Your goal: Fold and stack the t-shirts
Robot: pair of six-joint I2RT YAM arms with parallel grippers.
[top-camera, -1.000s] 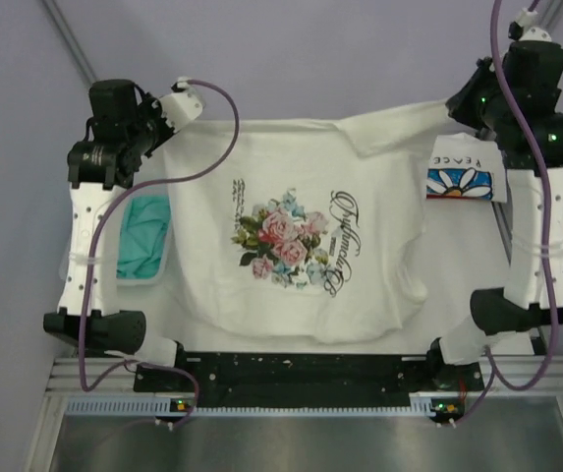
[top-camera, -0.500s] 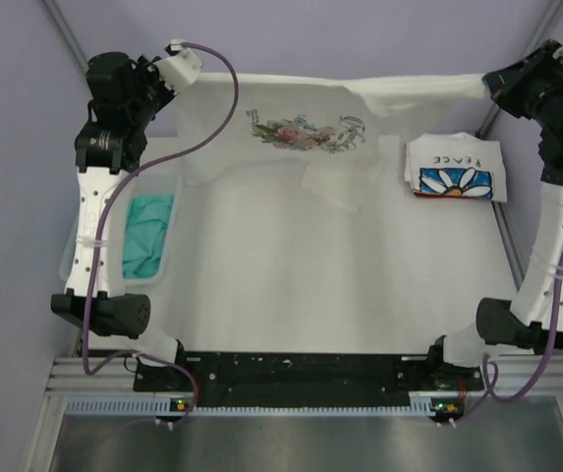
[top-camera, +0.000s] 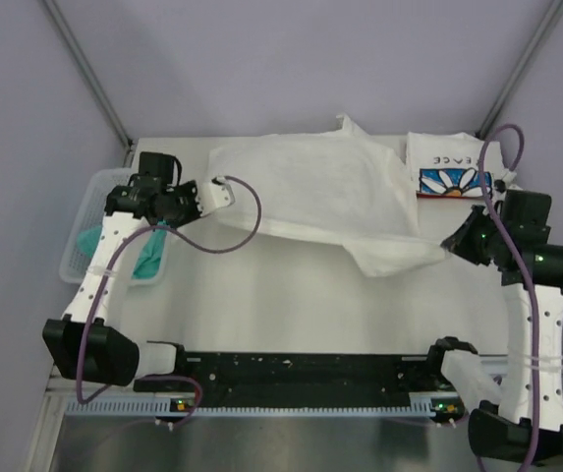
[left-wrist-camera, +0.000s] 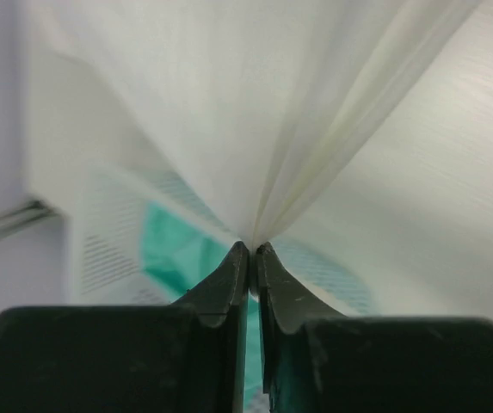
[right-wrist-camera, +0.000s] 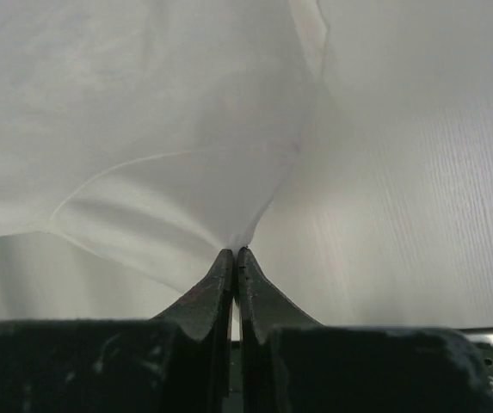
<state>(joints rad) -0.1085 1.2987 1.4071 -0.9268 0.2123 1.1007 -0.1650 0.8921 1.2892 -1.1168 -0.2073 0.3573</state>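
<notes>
From above, a big white tee (top-camera: 310,187), plain side up, spreads over the far half of the table (top-camera: 291,295) between the left gripper (top-camera: 220,189) and right gripper (top-camera: 455,241); a folded PEACE tee (top-camera: 453,167) lies at the far right corner, and a teal tee (top-camera: 148,251) sits in a basket (top-camera: 77,258) at the left edge. The left wrist view shows jaws pinched tight on a gathered corner of white cloth. The right wrist view shows jaws likewise closed on another corner.
</notes>
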